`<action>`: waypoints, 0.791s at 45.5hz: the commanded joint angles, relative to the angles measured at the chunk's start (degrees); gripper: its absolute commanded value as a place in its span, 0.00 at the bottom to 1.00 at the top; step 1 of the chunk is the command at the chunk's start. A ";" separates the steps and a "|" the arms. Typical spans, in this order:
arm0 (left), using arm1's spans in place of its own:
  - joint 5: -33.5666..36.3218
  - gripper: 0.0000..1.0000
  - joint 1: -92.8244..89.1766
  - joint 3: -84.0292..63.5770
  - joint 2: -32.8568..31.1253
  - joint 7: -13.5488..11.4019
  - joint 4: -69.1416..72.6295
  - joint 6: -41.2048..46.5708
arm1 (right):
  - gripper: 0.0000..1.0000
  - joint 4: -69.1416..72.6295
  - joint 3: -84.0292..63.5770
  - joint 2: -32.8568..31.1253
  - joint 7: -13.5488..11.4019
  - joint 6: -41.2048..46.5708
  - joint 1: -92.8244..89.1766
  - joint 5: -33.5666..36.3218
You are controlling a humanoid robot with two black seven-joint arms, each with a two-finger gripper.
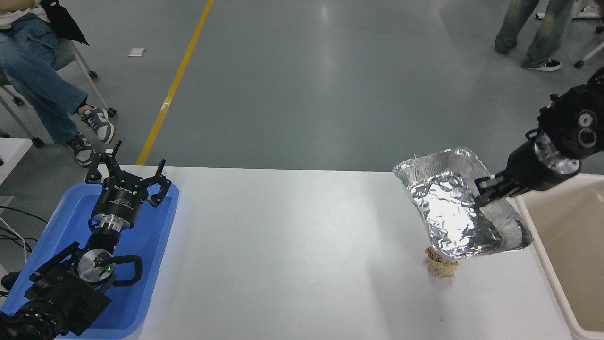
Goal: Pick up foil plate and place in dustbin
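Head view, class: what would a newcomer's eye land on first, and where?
First comes the foil plate, crinkled and shiny, held tilted above the white table at its right end by the right gripper, its jaws closed on the rim. Just right of it stands the beige dustbin, and a brown paper ball lies under the plate's lower edge. At the lower left, the left gripper hangs open over a blue tray.

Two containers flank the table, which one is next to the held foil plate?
The beige dustbin at the right edge; the blue tray sits far left, under the parked left gripper.
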 commanded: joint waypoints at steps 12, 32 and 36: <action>0.00 1.00 0.00 0.00 0.05 0.03 0.05 0.03 | 0.00 0.06 -1.46 -0.95 0.02 2.98 9.15 0.24; 0.00 1.00 0.00 0.00 0.05 0.03 0.05 0.03 | 0.00 -0.02 -1.55 -1.04 0.02 2.98 8.71 0.24; 0.00 1.00 0.00 0.00 -0.03 0.03 0.05 0.03 | 0.00 -0.64 -1.55 -0.95 0.02 2.98 7.75 0.33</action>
